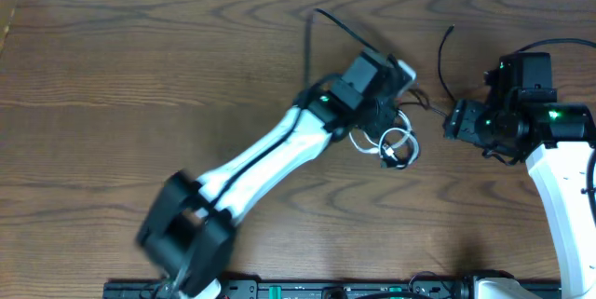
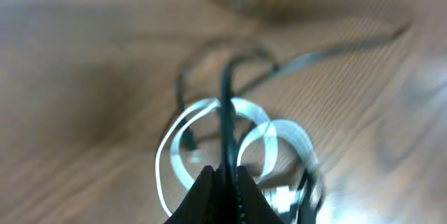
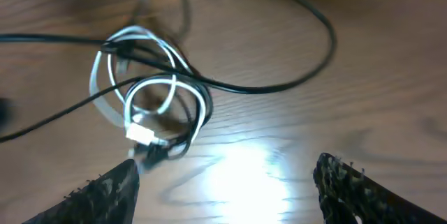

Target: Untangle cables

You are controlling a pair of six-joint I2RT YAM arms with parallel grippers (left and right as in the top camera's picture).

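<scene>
**Mia:** Where are the cables?

**Ben:** They are held over the brown wooden surface, near the middle and a bit to the right. They are in one small messy bunch.

**Mia:** What does the white cable look like?

**Ben:** The white cable is thin and curls round in a few small rings. The rings lie partly on top of each other. A little white plug sits at the edge of the bunch.

**Mia:** And the black one?

**Ben:** The black cable is thin too. It runs right across the white rings and is mixed up with them. From there it goes out over the wood in a big bend. Seen from above, thin black ends reach out from the bunch toward the far side of the surface.

**Mia:** Is anything holding them?

**Ben:** Yes. The left end effector is right over the bunch. Its two fingers are pressed together, with the black cable pinched between the tips. That view is blurry, but the cord goes straight into the tips.

**Mia:** And the other one?

**Ben:** The right end effector is just beside the bunch. Its fingers are spread wide, with only bare wood between them. It holds nothing.
</scene>
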